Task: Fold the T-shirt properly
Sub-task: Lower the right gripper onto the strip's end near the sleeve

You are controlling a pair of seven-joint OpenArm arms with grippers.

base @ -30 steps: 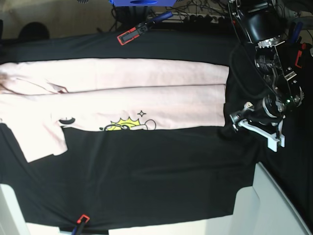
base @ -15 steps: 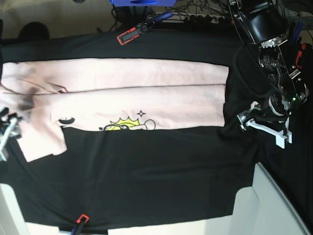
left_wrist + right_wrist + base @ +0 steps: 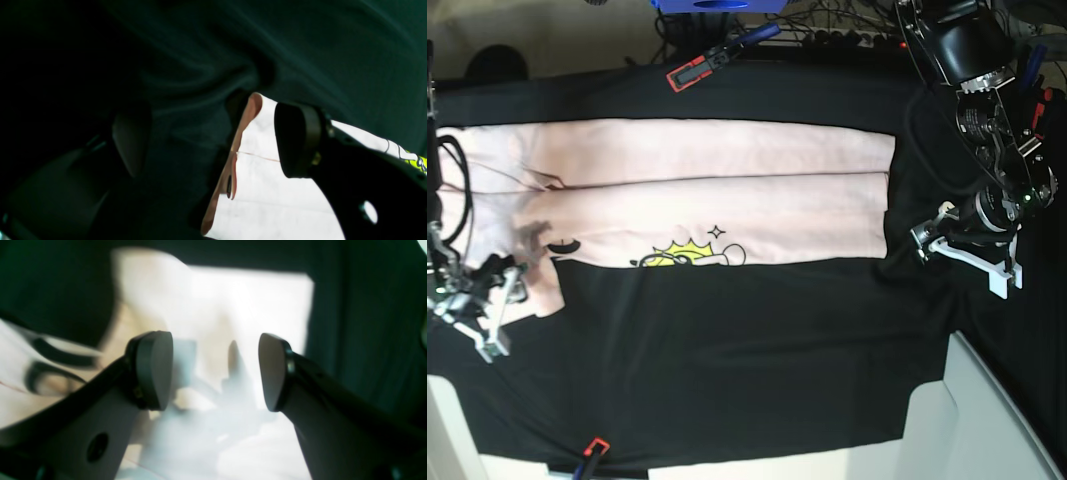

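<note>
- Pale pink T-shirt spread flat across the upper half of the black-clothed tabletop, folded lengthwise, yellow graphic at its 6 o'clock edge.
- Left gripper released, empty, low over the cloth just off the shirt's 3 o'clock hem.
- Right gripper likewise released, grasping nothing, above the sleeve at the shirt's 8 o'clock corner.
- Red-tipped clamps at 12 and 6 o'clock.

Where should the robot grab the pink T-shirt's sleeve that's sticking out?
Probably at the loose end of the sleeve, which juts off the T-shirt onto the black cloth. Come from that outer end, where the open right claw is; the free edge lets one finger slide under.
</note>
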